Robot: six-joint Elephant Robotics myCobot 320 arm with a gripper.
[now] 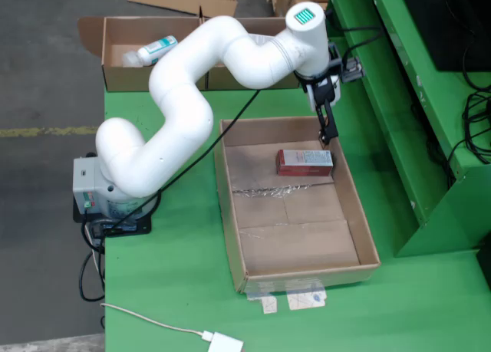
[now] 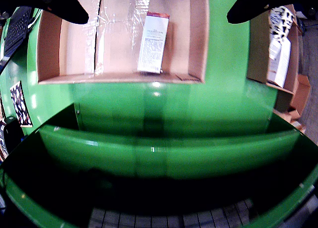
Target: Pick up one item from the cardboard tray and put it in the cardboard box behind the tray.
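A red and white carton (image 1: 304,162) lies flat in the open cardboard tray (image 1: 230,214), near its upper right corner in the fixed view. My gripper (image 1: 327,129) hangs just above the tray's upper right rim, a little beyond the carton. In the wrist view the carton (image 2: 153,41) lies crosswise in the tray (image 2: 198,39). My gripper (image 2: 158,18) is open and empty, with its black fingertips (image 2: 67,7) wide apart at the top corners. The cardboard box (image 1: 115,76) stands behind the tray and holds a white bottle (image 1: 153,50).
A second cardboard box (image 1: 230,77) stands beside the first, partly under the arm. A green frame (image 1: 414,137) runs along the right. A white cable and adapter (image 1: 222,342) lie at the front. The wrist view shows a box with white packets (image 2: 278,49) at right.
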